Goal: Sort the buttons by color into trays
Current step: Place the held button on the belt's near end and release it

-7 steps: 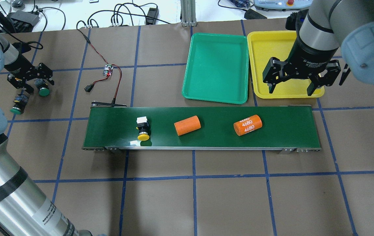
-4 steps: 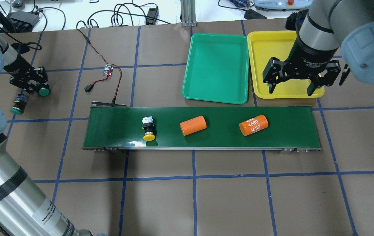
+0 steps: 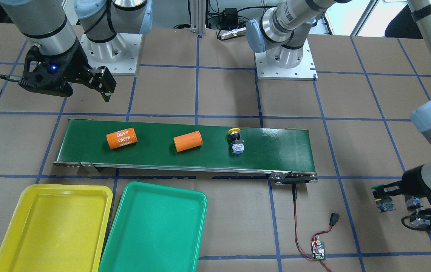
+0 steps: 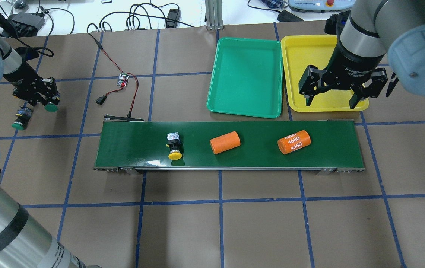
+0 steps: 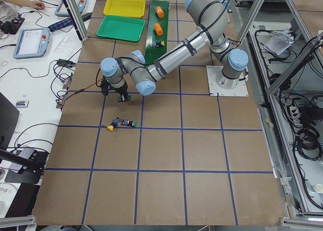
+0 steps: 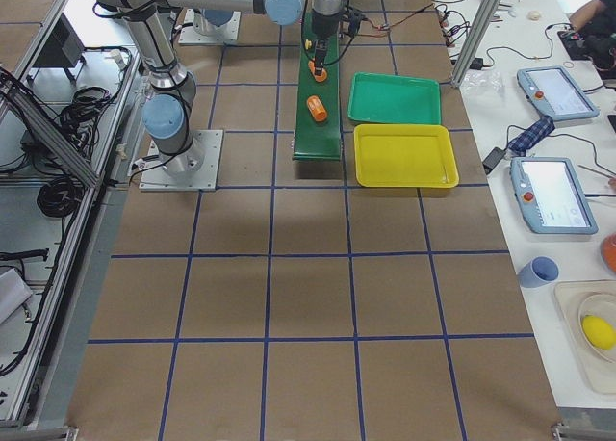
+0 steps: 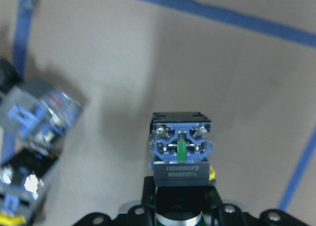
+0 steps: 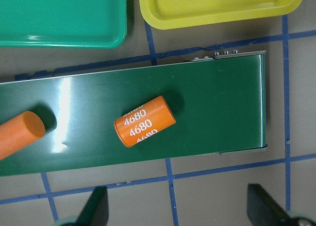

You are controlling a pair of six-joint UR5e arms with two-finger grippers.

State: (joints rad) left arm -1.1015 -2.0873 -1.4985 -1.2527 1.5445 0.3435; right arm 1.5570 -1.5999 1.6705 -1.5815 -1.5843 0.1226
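Observation:
My left gripper [image 4: 44, 97] is shut on a green-capped button [image 4: 51, 107] at the table's far left; in the left wrist view its blue terminal end [image 7: 180, 152] faces the camera. A second green button [image 4: 19, 121] lies on the paper just beside it. A yellow-capped one [image 3: 428, 223] lies there too. Another yellow button [image 4: 174, 147] rides on the dark conveyor belt [image 4: 130, 141]. The green tray [image 4: 247, 74] and the yellow tray [image 4: 301, 56] hold nothing. My right gripper [image 4: 331, 102] hangs open over the belt.
Two orange cylinders lie on the belt, a plain one [image 4: 225, 142] and one marked 4680 [image 4: 293, 141], the latter right under my right gripper [image 8: 182, 211]. A small circuit board with red and black wires [image 4: 123, 80] lies behind the belt's left end.
My left gripper has shut on the green button and shifted slightly. The belt has carried the yellow button and both cylinders to the right. The right arm has stayed put.

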